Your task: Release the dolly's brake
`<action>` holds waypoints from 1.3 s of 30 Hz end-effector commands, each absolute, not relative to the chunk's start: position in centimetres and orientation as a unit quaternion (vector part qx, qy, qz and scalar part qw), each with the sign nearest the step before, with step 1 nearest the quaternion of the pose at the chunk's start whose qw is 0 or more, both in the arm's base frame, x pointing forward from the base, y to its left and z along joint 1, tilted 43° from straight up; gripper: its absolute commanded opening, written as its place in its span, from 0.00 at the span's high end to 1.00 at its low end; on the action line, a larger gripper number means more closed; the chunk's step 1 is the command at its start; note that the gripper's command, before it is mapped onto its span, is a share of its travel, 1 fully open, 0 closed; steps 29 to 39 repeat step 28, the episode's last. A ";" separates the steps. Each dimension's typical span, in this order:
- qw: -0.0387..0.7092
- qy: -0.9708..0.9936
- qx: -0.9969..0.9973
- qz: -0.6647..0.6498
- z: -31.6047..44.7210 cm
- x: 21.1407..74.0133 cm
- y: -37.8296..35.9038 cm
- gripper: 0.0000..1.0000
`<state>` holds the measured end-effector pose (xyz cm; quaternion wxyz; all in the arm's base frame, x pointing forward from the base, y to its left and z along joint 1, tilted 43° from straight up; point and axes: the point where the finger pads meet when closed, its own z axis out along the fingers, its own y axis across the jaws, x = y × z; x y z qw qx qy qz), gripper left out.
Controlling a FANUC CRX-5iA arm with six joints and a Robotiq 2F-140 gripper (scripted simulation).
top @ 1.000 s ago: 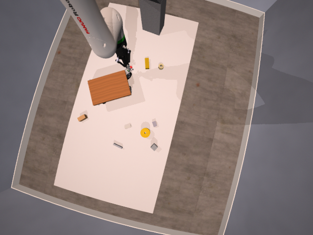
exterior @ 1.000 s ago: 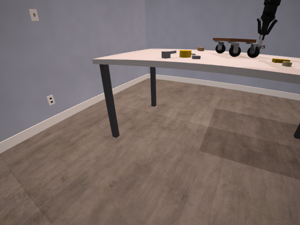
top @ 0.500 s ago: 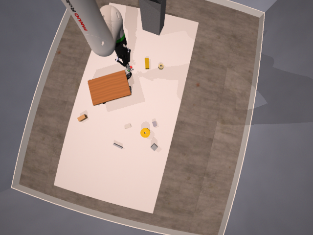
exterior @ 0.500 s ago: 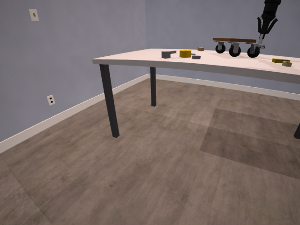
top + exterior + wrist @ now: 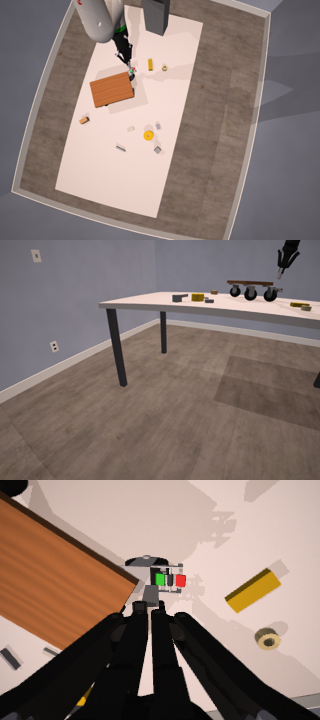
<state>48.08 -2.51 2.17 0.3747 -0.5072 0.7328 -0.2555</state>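
The dolly [image 5: 111, 89] has a brown wooden deck and black caster wheels and stands on the white table; it also shows in the side view [image 5: 250, 289] with its wheels on the table. The brake pedal [image 5: 170, 580] sticks out from the caster at the deck's corner, with a green end [image 5: 160, 579] and a red end [image 5: 180, 580]; it shows small in the overhead view [image 5: 132, 70]. My gripper [image 5: 279, 276] is shut on a small grey bar, hovering above the pedal and clear of it. In the wrist view the fingertips [image 5: 151, 606] point at the pedal from above.
A yellow bar [image 5: 150, 64] and a tape roll [image 5: 164, 66] lie right of the pedal. A yellow disc [image 5: 147, 135], small grey blocks [image 5: 157, 150] and a tan block [image 5: 84, 120] lie further down the table. A dark pillar [image 5: 155, 15] stands at the table's far end.
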 end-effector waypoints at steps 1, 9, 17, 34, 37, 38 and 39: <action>0.297 0.768 -0.522 -0.221 3.2 47.2 -2.5 1.00; 0.297 0.768 -0.522 -0.221 3.6 46.8 -2.5 1.00; 0.297 0.768 -0.522 -0.221 3.6 46.8 -2.5 1.00; 0.297 0.768 -0.522 -0.221 3.6 46.8 -2.5 1.00; 0.297 0.768 -0.522 -0.221 3.6 46.8 -2.5 1.00; 0.297 0.768 -0.522 -0.221 3.6 46.8 -2.5 1.00; 0.297 0.768 -0.522 -0.221 3.6 46.8 -2.5 1.00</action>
